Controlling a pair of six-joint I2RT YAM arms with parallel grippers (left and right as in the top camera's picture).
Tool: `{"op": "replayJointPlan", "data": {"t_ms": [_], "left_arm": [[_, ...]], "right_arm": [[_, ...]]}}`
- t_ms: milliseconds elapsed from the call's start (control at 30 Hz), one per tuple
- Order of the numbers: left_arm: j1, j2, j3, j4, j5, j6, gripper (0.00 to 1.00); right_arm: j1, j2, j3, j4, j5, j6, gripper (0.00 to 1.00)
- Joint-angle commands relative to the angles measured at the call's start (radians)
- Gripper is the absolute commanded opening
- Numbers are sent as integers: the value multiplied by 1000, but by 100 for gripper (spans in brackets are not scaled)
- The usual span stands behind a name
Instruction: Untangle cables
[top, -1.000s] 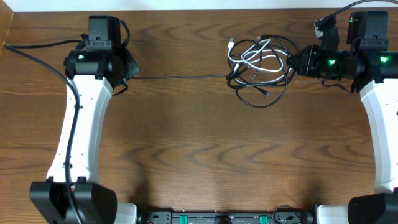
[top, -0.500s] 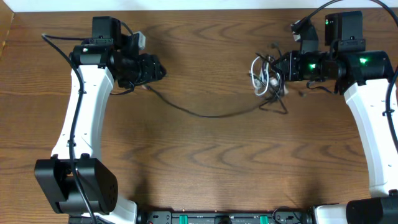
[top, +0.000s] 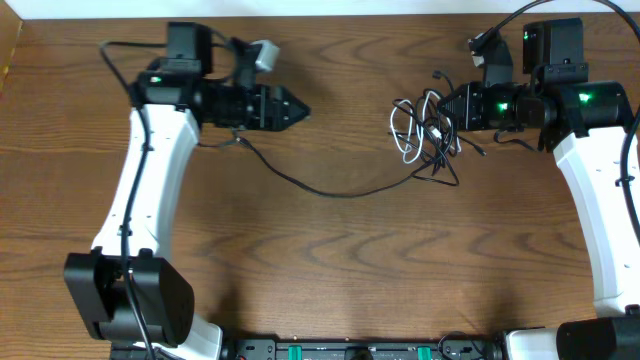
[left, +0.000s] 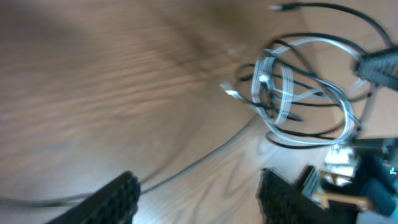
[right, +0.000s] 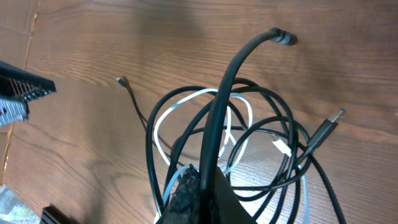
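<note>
Slack has come into the long black cable (top: 330, 190). A second ago it ran taut from the left side to the tangle; now it sags in a shallow curve across the middle of the counter (top: 330, 280). The rest of the cables (top: 425, 135) remain a bunch in the upper right of the overhead view, drawn together a little, with the white cable (top: 403, 140) threaded among the black loops.

The right gripper (top: 452, 108) sits at the bunch's right edge, its jaws clenched on a black strand of the tangle; its wrist view shows the loops fanning out from that grip. The left gripper (top: 297, 107) has swung rightward to the upper centre, jaws released and holding nothing. Its wrist view shows the slack cable lying on the wood below the spread fingers.

By my reading, the task is at an early stage. One black cable is drawn partly out, but its right end still runs into the knot. The white cable and the other black ones are not yet separated.
</note>
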Motion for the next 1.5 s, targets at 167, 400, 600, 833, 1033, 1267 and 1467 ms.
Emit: {"op": "replayJointPlan", "data": {"t_ms": [167,400,600,833,1033,1267,1467], "left_arm": [[-160,29,-3,119,7,-169,52],[-253,100,-3,165,-64,-315,52],[-283,163,-3,255,34,-360,52],[-284,205,-3,368,90,-381,52],[-312,240,-3,414,112,-420,47],[-373,250,-3,456,111,-420,34],[-365,250,-3,486,94,-444,8]], "right_arm": [[9,-27,29,-4,-8,-10,1],[9,-27,29,-14,-8,-10,1],[9,-27,28,-19,-8,-10,1],[9,-27,28,-24,-8,-10,1],[9,-27,28,-27,-8,-10,1],[9,-27,28,-27,-8,-10,1],[9,-27,27,-35,-7,-11,1]]}}
